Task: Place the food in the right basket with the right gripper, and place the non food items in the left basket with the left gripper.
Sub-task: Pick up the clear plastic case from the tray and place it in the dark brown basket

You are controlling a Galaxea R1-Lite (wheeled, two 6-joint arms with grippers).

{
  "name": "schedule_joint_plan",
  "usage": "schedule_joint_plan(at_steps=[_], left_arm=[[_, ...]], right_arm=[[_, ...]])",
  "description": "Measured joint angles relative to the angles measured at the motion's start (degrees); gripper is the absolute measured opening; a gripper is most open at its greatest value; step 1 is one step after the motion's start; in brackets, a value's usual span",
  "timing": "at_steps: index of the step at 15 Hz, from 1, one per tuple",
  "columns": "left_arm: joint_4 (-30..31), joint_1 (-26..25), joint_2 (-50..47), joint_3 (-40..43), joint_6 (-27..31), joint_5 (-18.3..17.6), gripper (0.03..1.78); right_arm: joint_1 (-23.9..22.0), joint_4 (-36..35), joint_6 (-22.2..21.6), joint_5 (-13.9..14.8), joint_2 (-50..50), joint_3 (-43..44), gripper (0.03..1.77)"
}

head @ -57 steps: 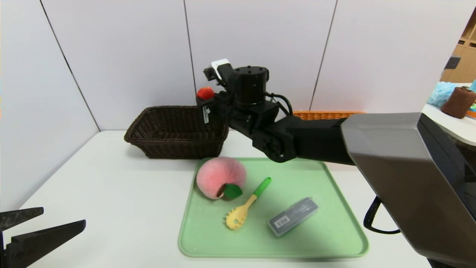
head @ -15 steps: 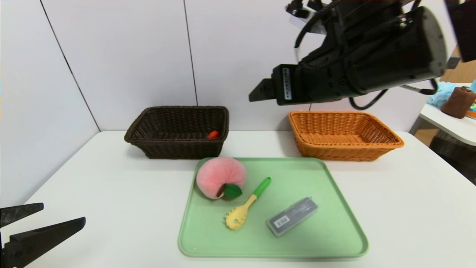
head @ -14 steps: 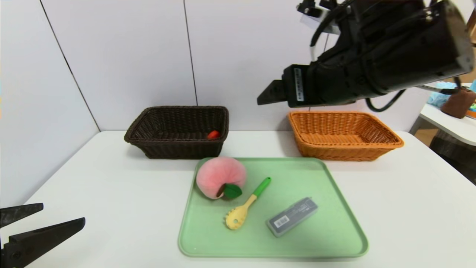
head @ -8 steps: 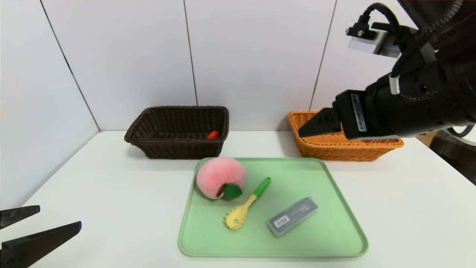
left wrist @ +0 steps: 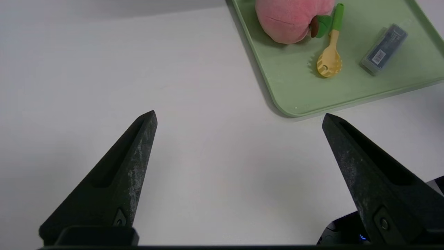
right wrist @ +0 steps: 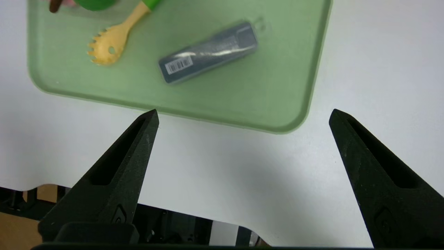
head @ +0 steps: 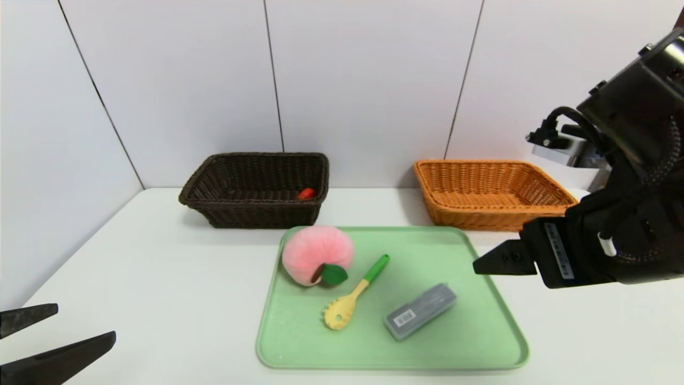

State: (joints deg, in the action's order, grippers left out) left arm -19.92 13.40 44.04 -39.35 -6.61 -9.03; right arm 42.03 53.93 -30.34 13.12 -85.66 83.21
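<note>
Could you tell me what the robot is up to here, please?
It is sorting items into two baskets. The red duck lies in the dark basket; the orange basket holds nothing visible. The peach, pasta spoon and grey case sit on the green tray. Both claws, left and right, are open and hold nothing.

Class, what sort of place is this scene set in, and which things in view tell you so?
Probably a robot test bench or lab, not a kitchen: a bare white table boxed in by plain white panels, with toys on a green tray staged between two baskets.
</note>
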Motion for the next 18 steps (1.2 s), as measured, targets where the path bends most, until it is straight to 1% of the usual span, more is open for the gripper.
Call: schedule_joint_plan(at_steps=[3, 5, 9, 13, 16, 17, 18], left_arm=[[0.1, 0.5, -0.1, 0.1, 0.0, -0.3, 1.69], [0.1, 0.6, -0.2, 0.2, 0.0, -0.3, 1.69], [0.1, 0.7, -0.2, 0.1, 0.0, -0.3, 1.69], [0.1, 0.7, -0.5, 0.2, 0.0, -0.3, 1.69], [0.1, 0.7, -0.6, 0.2, 0.0, -0.4, 1.69], [0.1, 0.7, -0.7, 0.2, -0.1, -0.3, 1.69], [0.0, 0.7, -0.8, 0.2, 0.0, -0.3, 1.69]], right_arm=[[-0.3, -0.1, -0.6, -0.2, 1.2, -1.5, 1.69], [-0.4, 0.0, -2.7, -0.2, 0.7, -1.7, 1.69], [-0.4, 0.6, -9.9, 0.0, -2.4, -1.4, 1.69], [-0.4, 4.3, -19.2, 0.4, -7.3, 1.3, 1.69], [-0.3, 7.6, -24.7, -0.5, -10.6, 3.7, 1.69], [-0.1, 8.7, -25.4, -0.7, -11.3, 4.2, 1.69], [0.0, 9.3, -25.0, -0.6, -11.8, 4.4, 1.69]])
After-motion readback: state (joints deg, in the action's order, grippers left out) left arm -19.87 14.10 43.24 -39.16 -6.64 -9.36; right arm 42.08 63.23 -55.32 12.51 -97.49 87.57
